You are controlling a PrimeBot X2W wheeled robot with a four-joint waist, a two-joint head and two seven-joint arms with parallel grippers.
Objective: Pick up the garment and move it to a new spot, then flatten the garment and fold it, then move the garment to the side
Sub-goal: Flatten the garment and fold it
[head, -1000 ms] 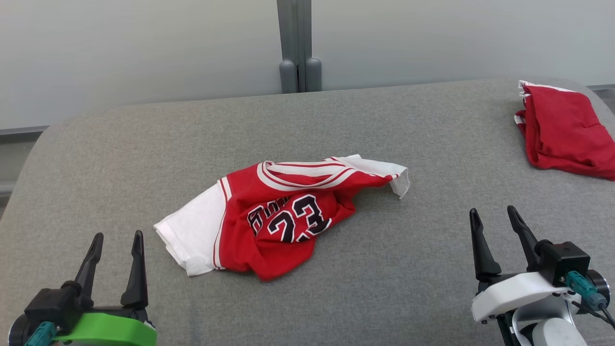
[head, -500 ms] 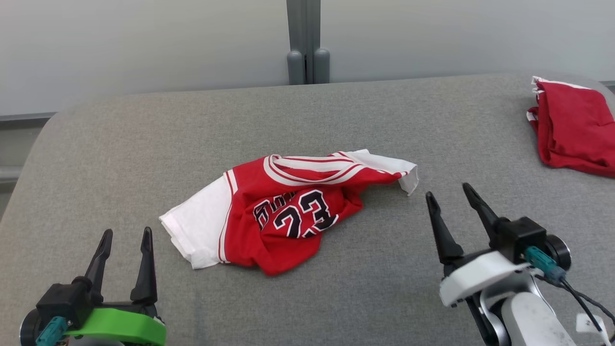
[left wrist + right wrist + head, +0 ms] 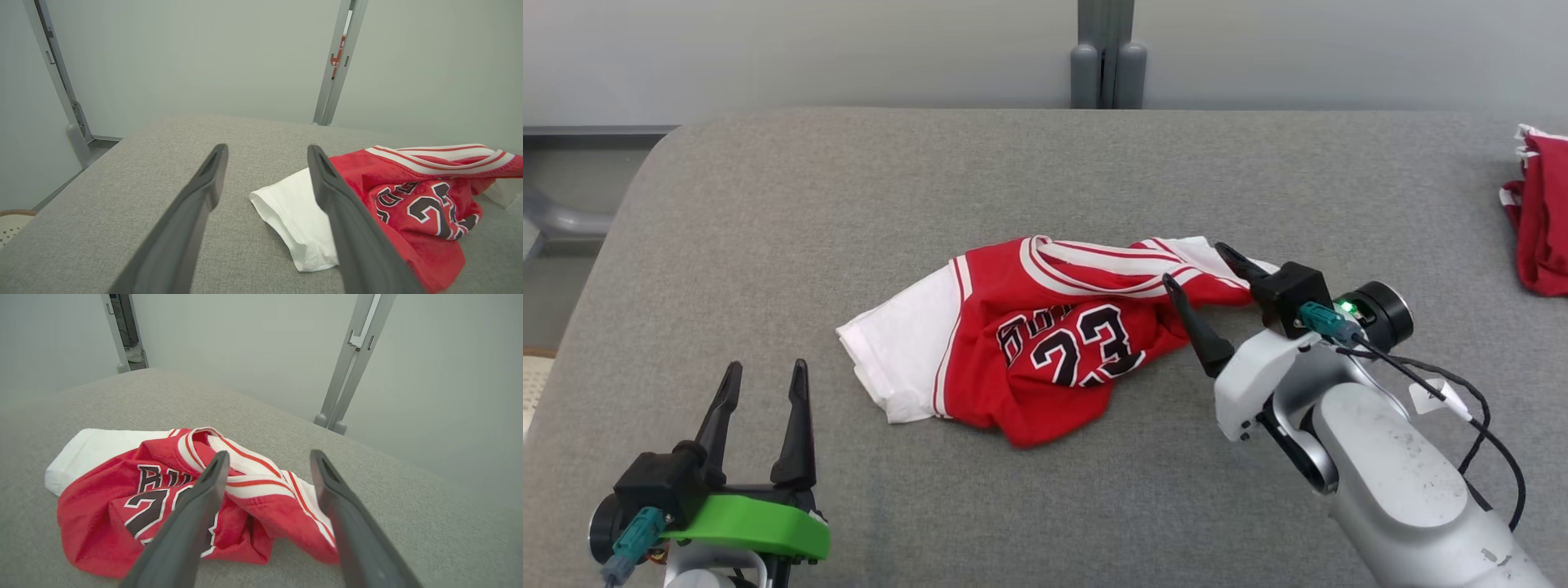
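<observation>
We've got the crumpled garment (image 3: 1045, 343) lying in the middle of the grey padded top (image 3: 849, 204), pale wall (image 3: 849, 49) and grey post (image 3: 1107, 49) behind, right gripper (image 3: 1194, 264) spread wide at its edge, left gripper (image 3: 768, 366) spread too, well apart.

Bright, even, diffuse light falls from overhead, with no glare. The garment (image 3: 1045, 343) casts only a faint soft shadow on the grey surface (image 3: 849, 204), darker inside its folds. The head view is sharp. In both wrist views the jaws blur toward the bottom edge, and wide-angle distortion makes the wall posts (image 3: 57, 69) lean.
</observation>
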